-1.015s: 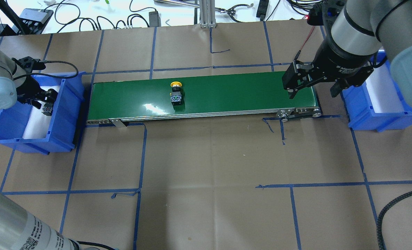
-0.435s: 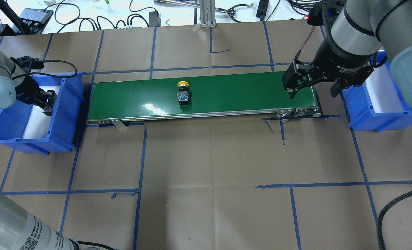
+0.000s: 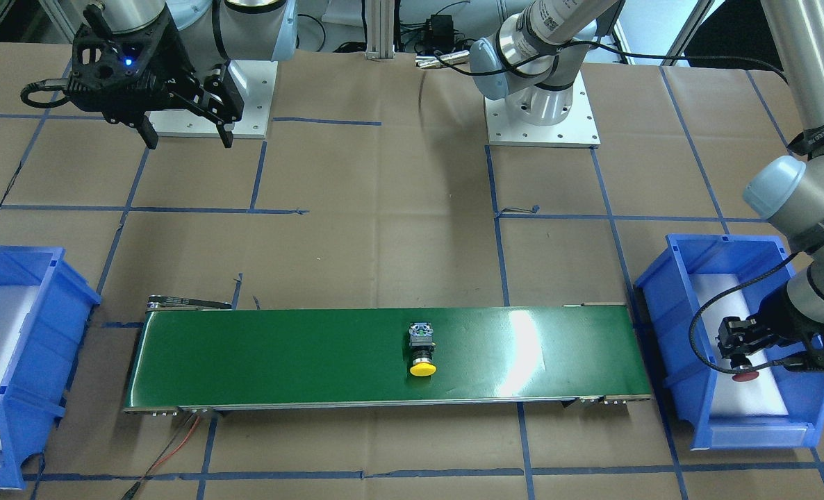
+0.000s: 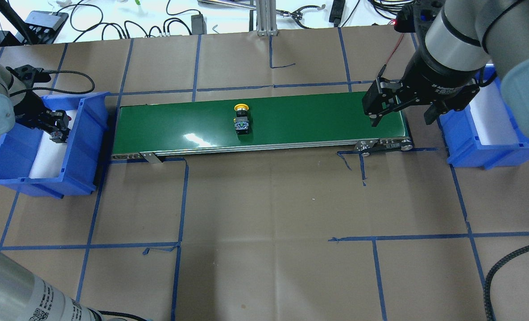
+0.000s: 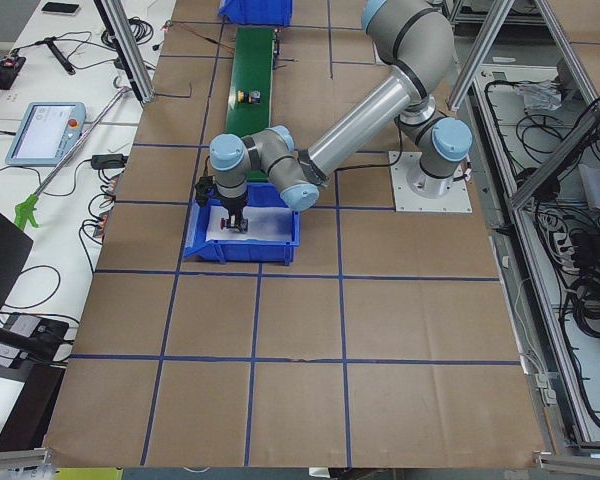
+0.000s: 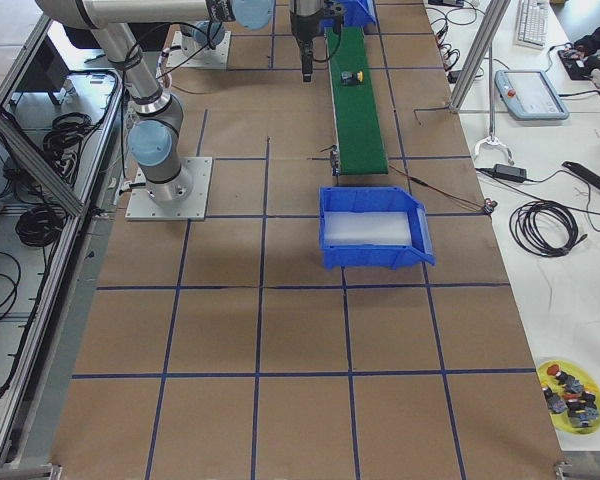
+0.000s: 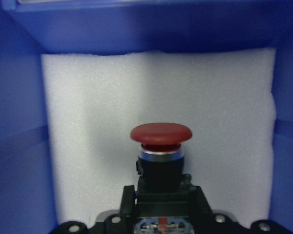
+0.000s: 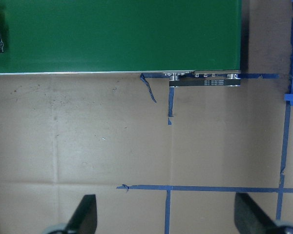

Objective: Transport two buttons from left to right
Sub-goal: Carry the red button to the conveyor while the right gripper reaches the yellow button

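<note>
The yellow button lies on its side at the middle of the green conveyor belt, also in the front view. The red button is held in my left gripper, which is shut on its black body inside the left blue bin, over the white foam. In the front view the red cap shows below the left gripper. My right gripper is open and empty, above the table beside the belt's right end, well to the right of the yellow button.
The right blue bin with white foam stands just past the belt's right end, partly under the right arm. Blue tape lines cross the brown table. Cables lie beyond the far edge. A yellow dish of spare buttons sits far off.
The yellow button has ridden to the right along the belt. My left gripper with the red button has shifted slightly left and farther back in the bin. The right gripper has not moved.
</note>
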Controlling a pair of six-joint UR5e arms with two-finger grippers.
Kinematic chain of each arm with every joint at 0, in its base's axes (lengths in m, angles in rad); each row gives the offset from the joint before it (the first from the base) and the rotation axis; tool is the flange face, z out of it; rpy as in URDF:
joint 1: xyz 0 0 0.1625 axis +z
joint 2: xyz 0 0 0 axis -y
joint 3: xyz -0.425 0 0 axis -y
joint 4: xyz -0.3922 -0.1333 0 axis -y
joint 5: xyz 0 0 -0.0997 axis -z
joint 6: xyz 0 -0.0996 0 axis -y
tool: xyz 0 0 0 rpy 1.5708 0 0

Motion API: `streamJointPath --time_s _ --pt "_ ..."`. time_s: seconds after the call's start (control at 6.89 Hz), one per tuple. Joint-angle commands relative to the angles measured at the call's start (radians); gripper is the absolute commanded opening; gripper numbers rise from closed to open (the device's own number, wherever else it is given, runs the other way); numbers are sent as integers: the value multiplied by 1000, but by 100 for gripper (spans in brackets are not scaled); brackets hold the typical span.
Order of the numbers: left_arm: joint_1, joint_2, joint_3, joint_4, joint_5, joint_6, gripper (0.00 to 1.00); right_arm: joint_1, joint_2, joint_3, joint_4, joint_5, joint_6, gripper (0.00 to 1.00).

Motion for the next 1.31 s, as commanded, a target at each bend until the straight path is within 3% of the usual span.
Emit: streamJointPath --time_s 0.0,0.15,0.44,0.73,1.16 --pt "-4 84 69 -180 2 -3 0 1 0 0 0 1 1 100" --pt "-4 138 100 -298 7 -3 0 0 0 0 0 1 0 100" --pt "-5 228 122 -419 40 -5 0 1 0 0 -2 3 0 100" --pt "-42 235 120 -418 42 -46 0 -2 -2 -2 -16 -6 -2 100" --pt "-242 234 100 -410 43 -269 0 4 -15 -17 -28 -6 -61 100"
